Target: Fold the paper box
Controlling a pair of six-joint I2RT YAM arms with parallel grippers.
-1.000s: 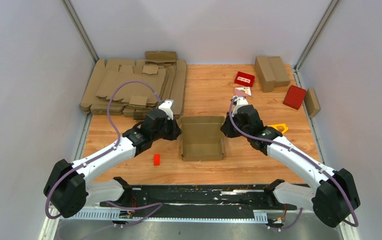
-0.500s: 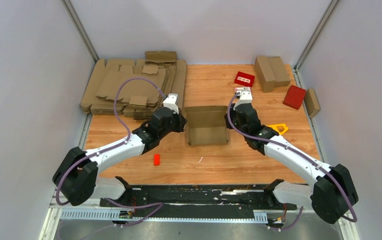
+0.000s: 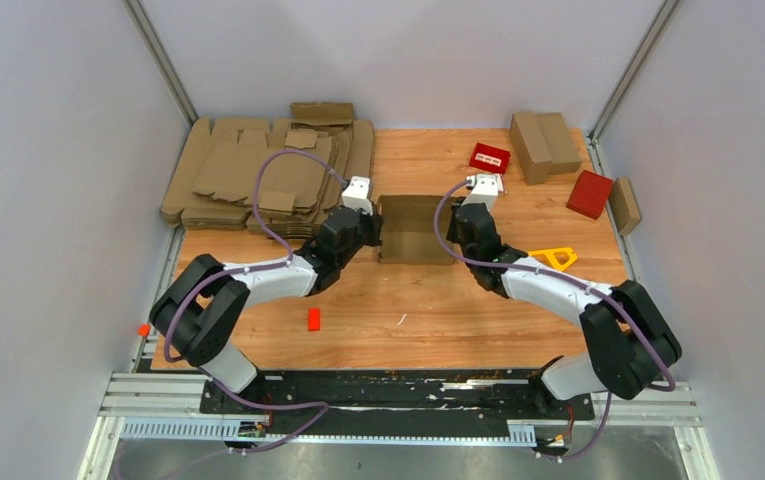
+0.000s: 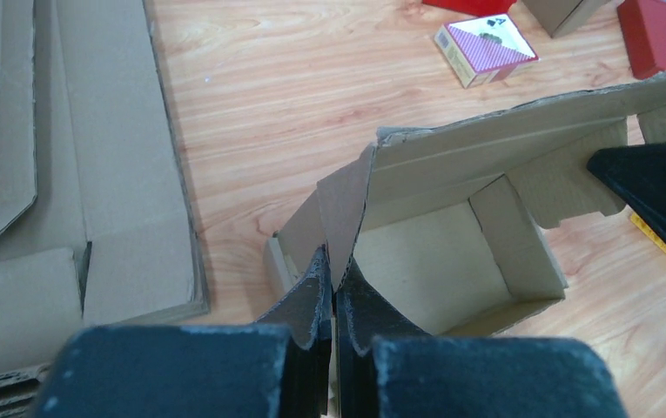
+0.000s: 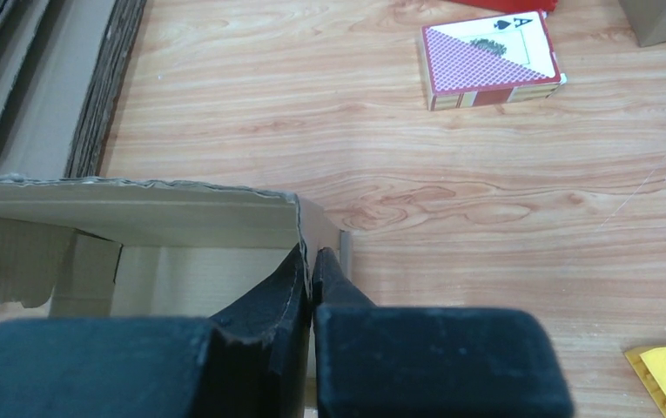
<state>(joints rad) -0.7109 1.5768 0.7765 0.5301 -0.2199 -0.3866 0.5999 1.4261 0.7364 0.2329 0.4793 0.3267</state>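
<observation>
So the left gripper (image 4: pixel 333 283) is pinching all the way down on the left end flap of the paper box's lid panel, fingers basically meeting with only that thin cardboard sheet between them. The right gripper (image 5: pixel 309 261) is doing the same on the opposite end flap. Nothing else is being touched. The box is sitting half-formed between the two, out toward the middle-far part of the wooden table (image 3: pixel 408 310). It's just beside the stack of flat blanks (image 3: pixel 268 175), with its tray open and the long lid panel standing up along the far side. My take on how it's going to handle: it's looking very light, so it'll be sliding around if only one side is pushing. It's stiff across the panels but wanting to hinge at every score line. The edges are looking easy to crush or fray if squeezed hard. I'd be grabbing it where they're grabbing now, on the lid panel's end flaps and clear of the creases. The card pack (image 5: pixel 490 61) is lying well apart, so it's not getting in the way.
</observation>
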